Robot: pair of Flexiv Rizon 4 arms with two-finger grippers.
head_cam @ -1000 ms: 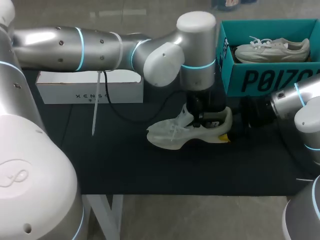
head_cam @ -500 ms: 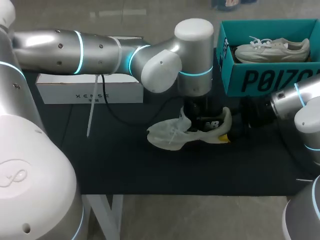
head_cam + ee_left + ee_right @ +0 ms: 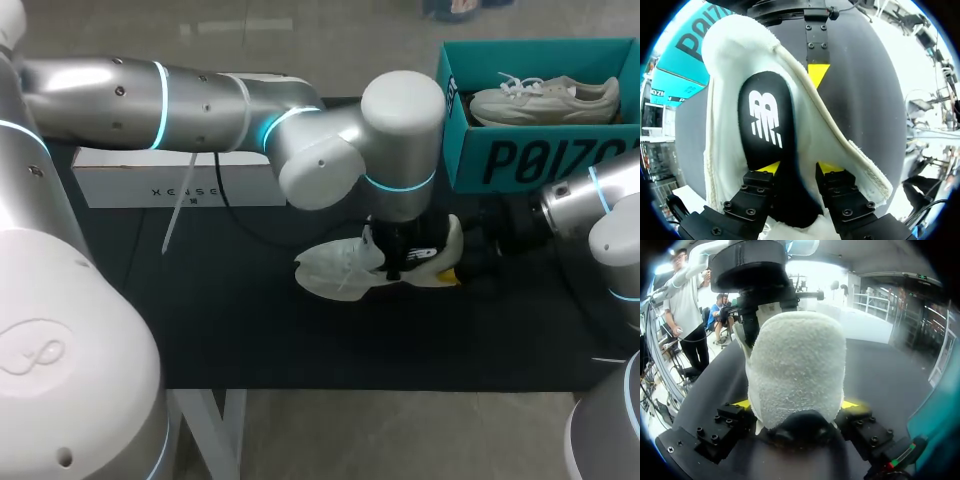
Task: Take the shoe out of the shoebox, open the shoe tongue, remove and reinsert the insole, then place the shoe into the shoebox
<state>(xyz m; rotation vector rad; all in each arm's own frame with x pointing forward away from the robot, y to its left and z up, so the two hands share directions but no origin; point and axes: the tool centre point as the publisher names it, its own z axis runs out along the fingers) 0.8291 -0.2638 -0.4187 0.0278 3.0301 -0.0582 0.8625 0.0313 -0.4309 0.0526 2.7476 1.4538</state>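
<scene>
My left gripper point(image 3: 799, 167) is closed on the near end of the insole point(image 3: 762, 120), thin and floppy I'd judge, inside the light, soft shoe point(image 3: 720, 125), whose heel my right gripper point(image 3: 795, 404) clamps on the table point(image 3: 250, 330), beside the shoebox point(image 3: 530, 160).

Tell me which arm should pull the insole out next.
Left. The left end effector is down inside the shoe at the black insole, while the right end effector clamps the heel from outside, steadying it.
</scene>
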